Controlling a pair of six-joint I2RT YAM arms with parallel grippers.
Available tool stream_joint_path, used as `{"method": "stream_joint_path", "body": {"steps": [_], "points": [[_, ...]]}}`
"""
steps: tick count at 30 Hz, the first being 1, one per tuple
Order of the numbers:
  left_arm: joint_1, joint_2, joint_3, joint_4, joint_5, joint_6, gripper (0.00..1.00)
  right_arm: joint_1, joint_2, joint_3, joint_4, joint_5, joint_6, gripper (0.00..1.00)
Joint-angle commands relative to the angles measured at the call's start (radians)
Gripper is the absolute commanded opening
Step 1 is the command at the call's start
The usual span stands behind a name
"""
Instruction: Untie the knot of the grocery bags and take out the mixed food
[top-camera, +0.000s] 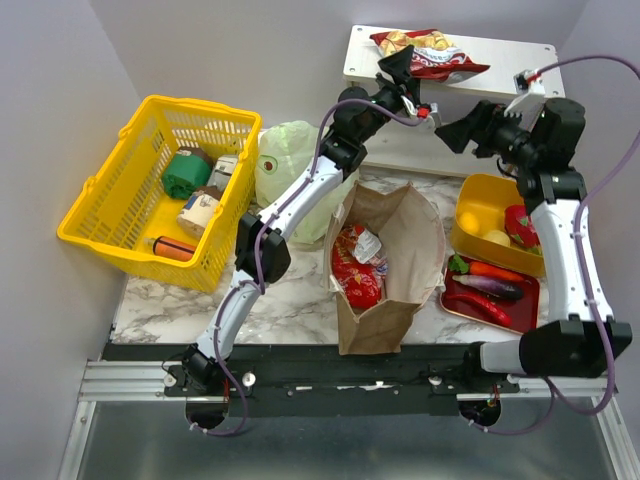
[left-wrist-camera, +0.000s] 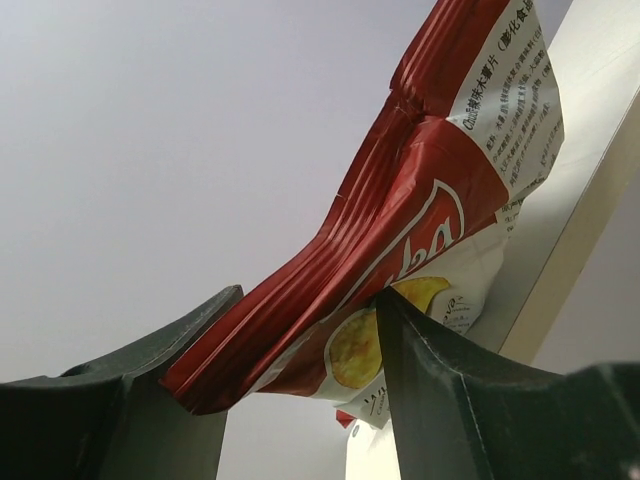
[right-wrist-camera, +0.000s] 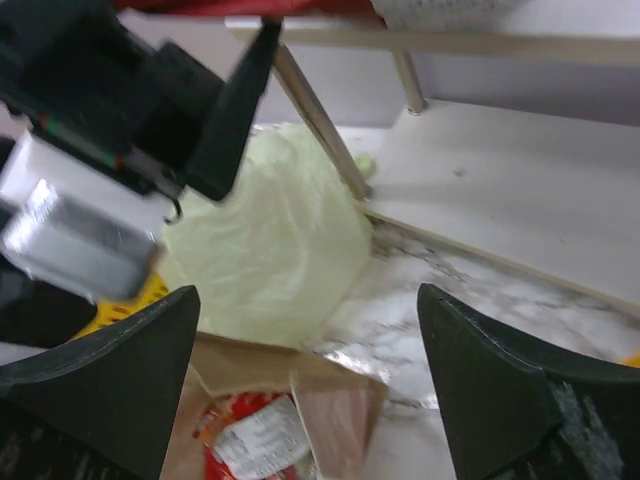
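Evidently the shiny red snack packet (top-camera: 430, 52) is clamped in the left gripper (left-wrist-camera: 310, 295) for placing on the white shelf (top-camera: 495, 58); the right gripper (right-wrist-camera: 308, 290) is spread open.

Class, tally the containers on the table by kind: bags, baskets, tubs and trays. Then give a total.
Bags: 2 (paper bag, plastic bag)
Baskets: 1 (basket)
Tubs: 1 (tub)
Trays: 1 (tray)
Total: 5
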Motion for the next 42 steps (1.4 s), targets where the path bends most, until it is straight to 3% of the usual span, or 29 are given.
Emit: {"method": "stream_joint_path", "body": {"steps": [1, 11, 18, 22, 26, 29, 32, 35, 38, 41, 42], "points": [[-0.011, -0.044, -0.046, 0.027, -0.007, 0.005, 0.66, -0.005, 0.162, 0.213, 0.104, -0.146, 0.229, 1.00], [-0.034, -0.110, -0.144, -0.004, -0.047, 0.032, 0.65, -0.004, 0.414, 0.515, 0.136, -0.115, 0.378, 1.00], [-0.044, -0.122, -0.150, -0.019, -0.048, 0.068, 0.66, -0.005, 0.636, 0.803, 0.096, 0.006, 0.264, 0.90], [-0.060, -0.143, -0.175, -0.012, -0.074, 0.078, 0.67, -0.014, 0.693, 0.915, 0.145, 0.011, 0.220, 0.93], [-0.071, -0.277, -0.430, 0.080, -0.179, -0.006, 0.68, -0.031, 0.726, 0.997, 0.152, 0.042, 0.134, 0.93], [-0.067, -0.468, -0.675, 0.088, -0.261, -0.173, 0.74, -0.037, 0.690, 0.992, 0.152, -0.070, 0.039, 0.93], [-0.060, -0.698, -0.935, 0.021, -0.237, -0.302, 0.83, -0.034, 0.620, 0.962, 0.109, -0.086, -0.090, 0.93], [-0.058, -0.915, -1.144, -0.089, -0.156, -0.369, 0.86, -0.028, 0.528, 0.901, 0.023, -0.098, -0.154, 0.92], [-0.061, -1.083, -1.258, -0.220, -0.114, -0.409, 0.86, -0.019, 0.437, 0.790, -0.008, -0.200, -0.222, 0.74], [-0.061, -1.191, -1.311, -0.323, -0.113, -0.506, 0.86, 0.013, 0.370, 0.686, -0.008, -0.254, -0.216, 0.33], [-0.061, -1.234, -1.324, -0.370, -0.111, -0.550, 0.86, 0.027, 0.353, 0.655, -0.008, -0.253, -0.207, 0.15]]}}
